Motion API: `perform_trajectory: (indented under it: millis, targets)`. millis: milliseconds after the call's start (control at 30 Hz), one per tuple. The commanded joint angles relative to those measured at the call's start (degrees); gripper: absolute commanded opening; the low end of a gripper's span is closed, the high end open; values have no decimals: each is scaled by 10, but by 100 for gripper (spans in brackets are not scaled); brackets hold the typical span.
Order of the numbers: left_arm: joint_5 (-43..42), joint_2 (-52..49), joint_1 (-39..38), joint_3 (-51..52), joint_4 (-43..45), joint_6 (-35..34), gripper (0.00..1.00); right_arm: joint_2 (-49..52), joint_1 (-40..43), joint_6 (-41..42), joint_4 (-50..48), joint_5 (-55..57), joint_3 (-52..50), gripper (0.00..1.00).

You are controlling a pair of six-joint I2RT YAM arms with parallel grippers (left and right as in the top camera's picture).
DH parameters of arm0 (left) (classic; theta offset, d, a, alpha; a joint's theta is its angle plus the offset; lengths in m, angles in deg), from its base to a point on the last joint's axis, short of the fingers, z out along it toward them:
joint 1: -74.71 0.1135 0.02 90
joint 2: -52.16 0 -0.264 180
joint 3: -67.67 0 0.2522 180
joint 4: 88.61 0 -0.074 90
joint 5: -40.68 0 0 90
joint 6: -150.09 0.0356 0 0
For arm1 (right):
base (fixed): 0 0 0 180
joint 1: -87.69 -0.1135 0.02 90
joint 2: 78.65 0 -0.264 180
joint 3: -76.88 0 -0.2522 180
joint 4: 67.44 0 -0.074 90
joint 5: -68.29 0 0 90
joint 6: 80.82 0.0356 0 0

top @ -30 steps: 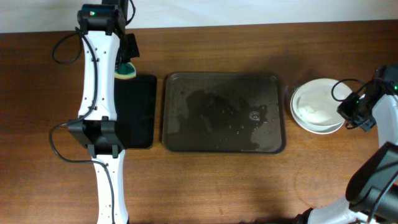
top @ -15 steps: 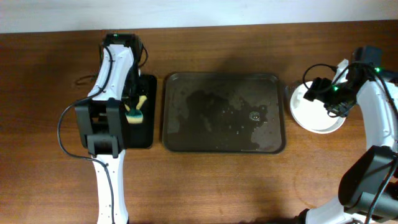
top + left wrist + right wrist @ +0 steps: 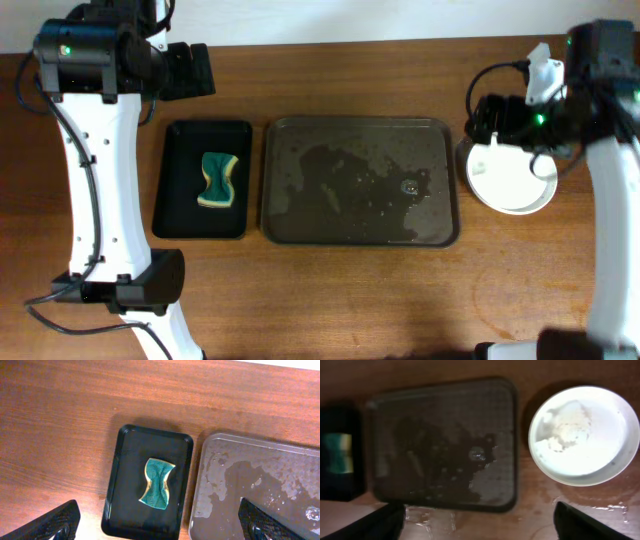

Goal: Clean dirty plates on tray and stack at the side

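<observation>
The brown tray (image 3: 360, 225) lies mid-table, wet, with no plate on it; it also shows as tray (image 3: 260, 485) and tray (image 3: 440, 445). The white plates (image 3: 510, 185) sit in a stack on the table just right of the tray, the top plate (image 3: 584, 435) wet and with a smear. My left gripper (image 3: 188, 70) hangs high above the back left, open and holding nothing; its fingertips (image 3: 55, 525) frame the bottom corners of its wrist view. My right gripper (image 3: 492, 118) is raised near the plates' back-left edge, open and holding nothing.
A smaller black tray (image 3: 175, 185) left of the brown tray holds a green and yellow sponge (image 3: 220, 180), also seen as sponge (image 3: 159, 482). Water patches wet the table in front of the brown tray (image 3: 435, 515). The table's back edge meets a white wall.
The left gripper let go of the sponge onto the black tray, opened and rose to the back left. The right gripper opened and lifted off the plates.
</observation>
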Motion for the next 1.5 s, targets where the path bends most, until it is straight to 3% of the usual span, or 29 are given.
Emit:
perform_trajectory:
  millis: [0,300,400,467,567,600,800,900,1100,1300,1467]
  targets:
    - [-4,-12,-1,4,0,7,99,-107,-38,0,45,-3,17,99]
    - [-4,-12,-1,4,0,7,99,-152,-45,-5,52,25,17,99]
    - [-4,-12,-1,4,0,7,99,-206,-62,-68,-71,27,-65,99]
    - [-4,-12,-1,4,0,7,100,-328,-71,-78,-259,30,-258,99]
    - [-4,-12,-1,4,0,7,99,-484,-71,-77,-451,29,-503,99]
    - [-4,-12,-1,4,0,7,100,-582,-71,-77,-549,29,-642,99]
    - [-4,-12,-1,4,0,7,99,-846,-71,-77,-800,29,-967,99]
    - [-4,-12,-1,4,0,7,99,-896,-71,-77,-827,29,-1021,99]
    - [-4,-12,-1,4,0,7,99,-896,-71,-77,-862,38,-1077,99]
    - [-4,-12,-1,4,0,7,100,-896,-71,-77,-789,43,-1077,99]
    - [-4,-12,-1,4,0,7,99,-894,-71,-77,-790,42,-1077,99]
